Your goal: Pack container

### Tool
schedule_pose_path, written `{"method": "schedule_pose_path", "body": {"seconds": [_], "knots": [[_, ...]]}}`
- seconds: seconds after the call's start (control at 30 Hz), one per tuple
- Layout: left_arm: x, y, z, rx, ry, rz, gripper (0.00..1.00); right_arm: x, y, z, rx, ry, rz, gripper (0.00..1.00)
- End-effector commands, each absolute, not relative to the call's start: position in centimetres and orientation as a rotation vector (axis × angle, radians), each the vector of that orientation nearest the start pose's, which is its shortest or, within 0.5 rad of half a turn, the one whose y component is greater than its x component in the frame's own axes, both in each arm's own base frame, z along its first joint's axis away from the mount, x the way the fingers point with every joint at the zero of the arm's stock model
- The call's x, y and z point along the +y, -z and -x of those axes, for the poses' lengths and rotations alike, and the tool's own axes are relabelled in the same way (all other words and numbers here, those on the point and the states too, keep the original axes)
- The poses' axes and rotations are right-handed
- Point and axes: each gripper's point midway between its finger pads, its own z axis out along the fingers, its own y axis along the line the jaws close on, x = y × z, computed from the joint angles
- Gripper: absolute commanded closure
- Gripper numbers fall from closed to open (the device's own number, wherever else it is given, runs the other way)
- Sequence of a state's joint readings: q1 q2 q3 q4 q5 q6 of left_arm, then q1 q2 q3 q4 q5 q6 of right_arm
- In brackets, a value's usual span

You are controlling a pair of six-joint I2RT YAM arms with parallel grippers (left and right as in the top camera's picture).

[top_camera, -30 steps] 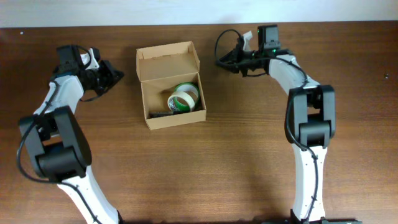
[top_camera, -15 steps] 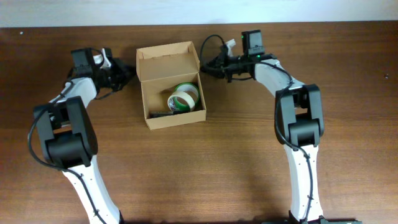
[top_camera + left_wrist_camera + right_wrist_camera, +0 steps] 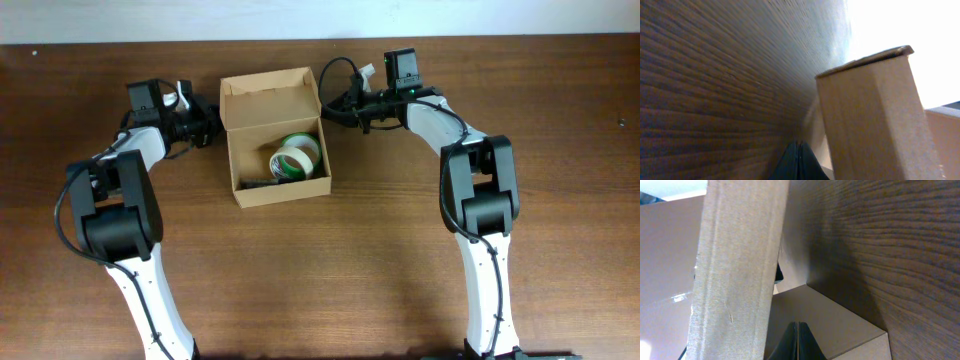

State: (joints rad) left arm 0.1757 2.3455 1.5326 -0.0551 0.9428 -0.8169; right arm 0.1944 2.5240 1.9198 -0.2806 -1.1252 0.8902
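Observation:
The container [image 3: 284, 190] is a tan cardboard box in the middle of the table, with its flap lid [image 3: 270, 100] standing open at the back. Inside lie tape rolls [image 3: 296, 155] and a small dark item [image 3: 258, 183]. My left gripper [image 3: 211, 128] is shut and empty, with its tips right by the box's left wall. In the left wrist view the shut fingers [image 3: 799, 161] point at the box's corner [image 3: 870, 120]. My right gripper [image 3: 329, 108] is also shut and empty, at the lid's right edge. The right wrist view shows its tips [image 3: 796, 342] against cardboard [image 3: 740, 265].
The dark wooden table [image 3: 400, 250] stretches out in front of the box. A pale wall strip [image 3: 300, 20] runs along the back edge. Both arms reach in from the front and bracket the box on either side.
My left gripper has swung right, from well left of the box to its left wall. My right gripper has moved left to the lid's right edge. The box has not moved.

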Motion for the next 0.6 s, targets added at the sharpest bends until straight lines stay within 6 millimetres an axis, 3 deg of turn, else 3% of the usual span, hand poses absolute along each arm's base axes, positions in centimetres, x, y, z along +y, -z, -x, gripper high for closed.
{"method": "schedule_pose_path", "body": {"seconds": [0.0,0.23,0.57], "knots": [[-5.6,-4.7,-54.5,2.282,1.573,0.693,0.98,26.6,-6.2,-52.1,2.561,-1.89,-0.283,0.96],[-6.9,-10.5,-55.4,2.113,1.79,0.443,0.98,27.6,-7.3,-51.9,2.508,-1.941,-0.171,0.96],[-7.8,-17.1,-55.1,2.03,1.888,0.067,0.98,28.4,-11.4,-51.4,2.365,-2.04,0.079,0.96]]}}
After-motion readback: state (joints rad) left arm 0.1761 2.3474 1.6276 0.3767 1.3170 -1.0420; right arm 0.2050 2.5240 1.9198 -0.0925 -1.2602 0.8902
